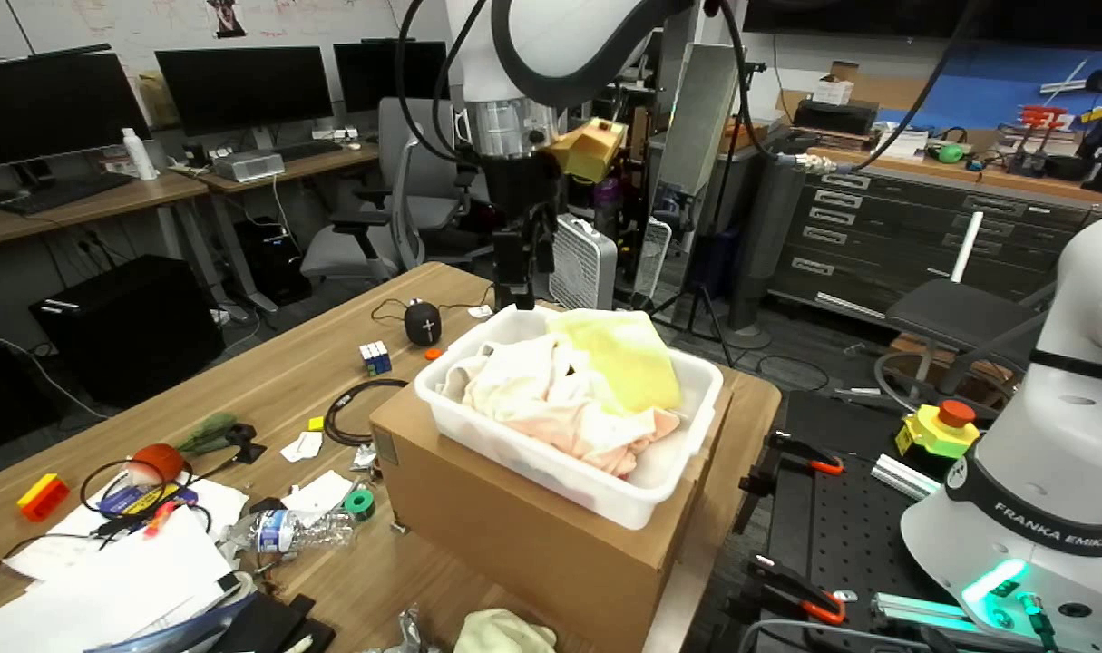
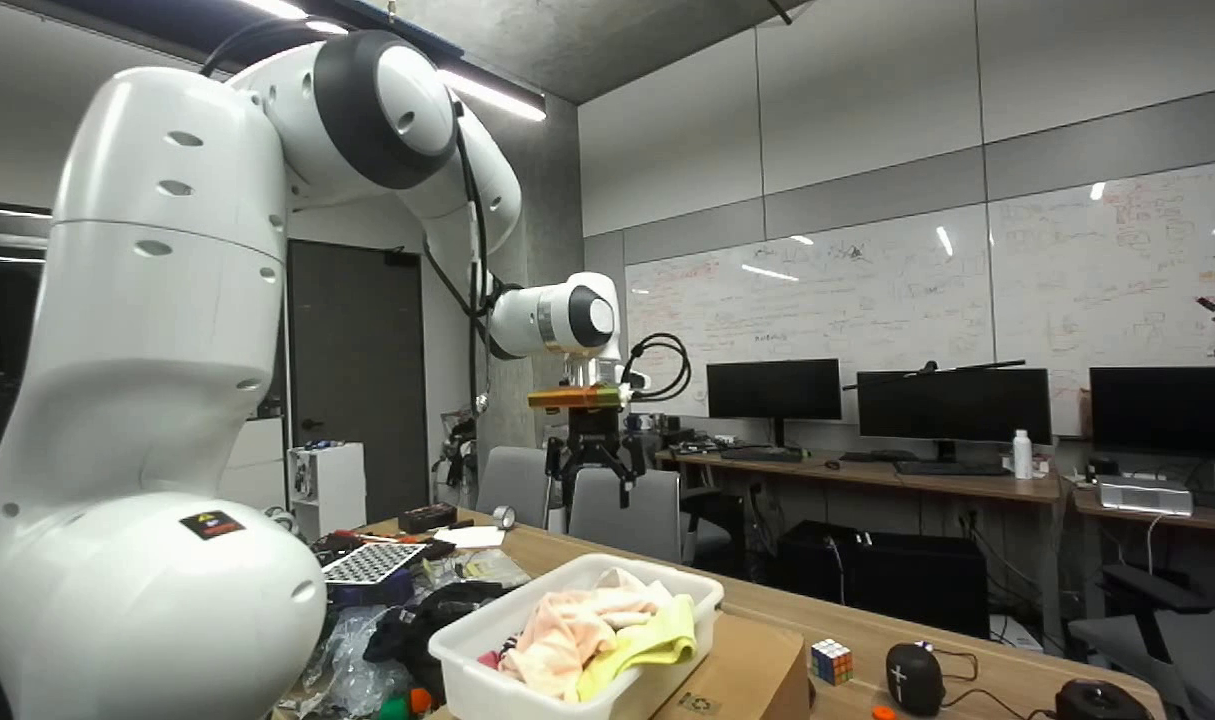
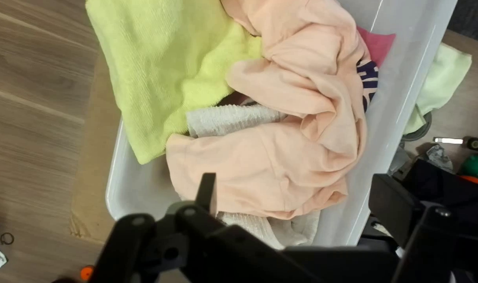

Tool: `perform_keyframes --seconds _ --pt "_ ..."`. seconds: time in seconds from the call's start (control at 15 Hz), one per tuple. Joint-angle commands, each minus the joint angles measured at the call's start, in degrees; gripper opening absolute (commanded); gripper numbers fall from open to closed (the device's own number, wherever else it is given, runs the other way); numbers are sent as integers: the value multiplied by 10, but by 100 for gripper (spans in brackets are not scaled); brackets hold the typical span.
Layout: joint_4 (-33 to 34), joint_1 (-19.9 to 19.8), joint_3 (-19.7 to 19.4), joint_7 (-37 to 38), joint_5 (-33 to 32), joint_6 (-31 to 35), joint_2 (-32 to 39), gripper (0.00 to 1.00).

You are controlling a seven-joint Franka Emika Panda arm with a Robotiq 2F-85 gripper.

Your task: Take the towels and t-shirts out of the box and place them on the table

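Observation:
The box is a white tub (image 1: 551, 458) standing on a brown carton (image 1: 514, 508), itself on the wooden table (image 1: 287, 390). Inside lie a yellow-green towel (image 3: 160, 70), a crumpled peach t-shirt (image 3: 262, 169), white towelling (image 3: 235, 120) and a bit of pink cloth (image 3: 376, 45), partly covered. Another pale cloth (image 1: 503, 633) rests outside the tub, low beside the carton. My gripper (image 2: 596, 492) hangs above the tub's level in an exterior view, fingers spread. In the wrist view the open gripper (image 3: 294, 188) has cloth and the tub's rim below it, nothing held.
A puzzle cube (image 1: 375, 358), a black speaker (image 1: 423, 324) and a cable loop (image 1: 342, 413) sit beside the carton. Papers (image 1: 124, 580), a plastic bottle (image 1: 287, 531) and small toys clutter the table. Plastic bags (image 2: 352, 645) and dark fabric (image 2: 417, 625) lie past the tub.

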Motion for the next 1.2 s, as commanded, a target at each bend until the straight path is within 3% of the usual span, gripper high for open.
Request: perform_keyframes --seconds 0.0,0.4,1.13 --pt "13 -7 -9 -4 0 25 30 100" --pt "10 -18 -17 -9 6 65 76 100" --pt "8 -29 -22 -24 2 81 152 100"
